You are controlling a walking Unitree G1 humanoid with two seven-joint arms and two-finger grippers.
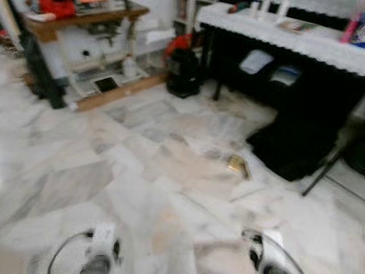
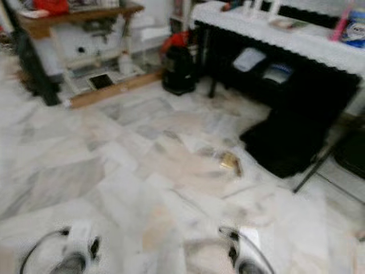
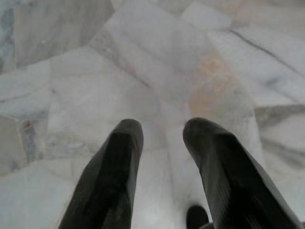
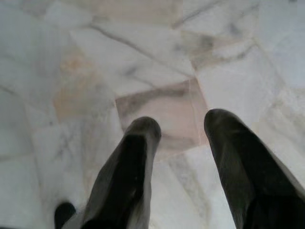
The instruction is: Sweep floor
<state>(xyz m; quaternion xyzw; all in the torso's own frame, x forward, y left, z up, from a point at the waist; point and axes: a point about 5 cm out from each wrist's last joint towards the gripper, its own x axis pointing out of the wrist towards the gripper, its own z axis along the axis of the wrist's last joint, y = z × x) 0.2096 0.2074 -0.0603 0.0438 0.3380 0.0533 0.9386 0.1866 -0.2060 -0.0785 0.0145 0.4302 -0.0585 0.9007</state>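
Marble floor lay blurred beneath both arms. Left gripper and right gripper hung above it, jaws apart and holding nothing. Small yellowish scrap lay on the floor near the black cloth under the table.

We see a floor of white marble with grey veining and beige patches. A small gold item lies on it; our fingers are black.
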